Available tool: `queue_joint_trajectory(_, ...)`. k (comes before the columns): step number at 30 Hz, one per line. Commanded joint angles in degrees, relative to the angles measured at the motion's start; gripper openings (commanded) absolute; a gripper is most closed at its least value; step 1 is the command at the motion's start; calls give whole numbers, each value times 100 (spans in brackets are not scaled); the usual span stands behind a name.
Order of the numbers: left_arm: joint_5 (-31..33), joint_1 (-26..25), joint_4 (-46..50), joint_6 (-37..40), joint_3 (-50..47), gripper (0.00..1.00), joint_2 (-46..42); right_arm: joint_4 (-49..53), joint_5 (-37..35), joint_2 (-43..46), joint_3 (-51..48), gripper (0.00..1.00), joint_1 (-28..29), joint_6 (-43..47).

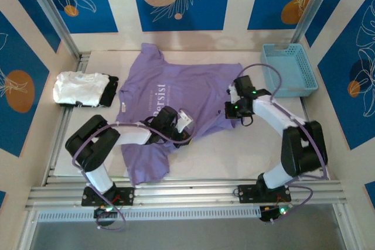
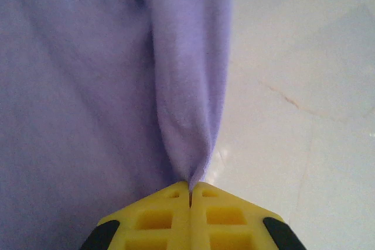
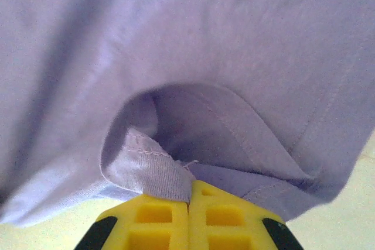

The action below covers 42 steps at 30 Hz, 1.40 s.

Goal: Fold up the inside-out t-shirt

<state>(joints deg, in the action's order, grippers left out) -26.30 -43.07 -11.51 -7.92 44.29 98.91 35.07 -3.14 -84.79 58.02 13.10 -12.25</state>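
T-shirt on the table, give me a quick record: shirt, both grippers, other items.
t-shirt: lavender, spread on table, white lettering showing
left gripper: shut on a fold at the shirt's edge
right gripper: shut on a hemmed shirt edge
white garment: folded, far left
black garment: beside the white one
blue basket: far right

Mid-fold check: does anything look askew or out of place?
The t-shirt lies skewed and rumpled, not flat: the left gripper pinches up a ridge of cloth, the right gripper a curled-over hem. Nothing looks spilled or damaged.
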Motion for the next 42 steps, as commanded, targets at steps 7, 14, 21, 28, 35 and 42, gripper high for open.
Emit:
queue_joint_trajectory(7, -184, 12, -126, -485, 560, 44, -266, -395, 1812, 982, -382, 0, -1808, -810)
queue_joint_trajectory(14, 673, 1131, 581, -1537, -700, 60, -1540, -700, 1820, 934, -680, 0, -1930, -789)
queue_joint_trajectory(21, 735, 1888, 747, -1940, 34, 61, -510, -829, 1715, 893, -772, 0, -1917, -814)
queue_joint_trajectory(28, 678, 1917, 1276, -1874, 1547, 61, 996, -878, 1407, 832, -587, 0, -2009, -840)
queue_joint_trajectory(35, 548, 1908, 2091, -1748, 3715, 61, 2190, -901, 1026, 618, -214, 0, -2033, -851)
queue_joint_trajectory(42, 1330, 1852, 2085, -1452, 2394, 63, 322, -835, 999, 846, -313, 0, -1913, -779)
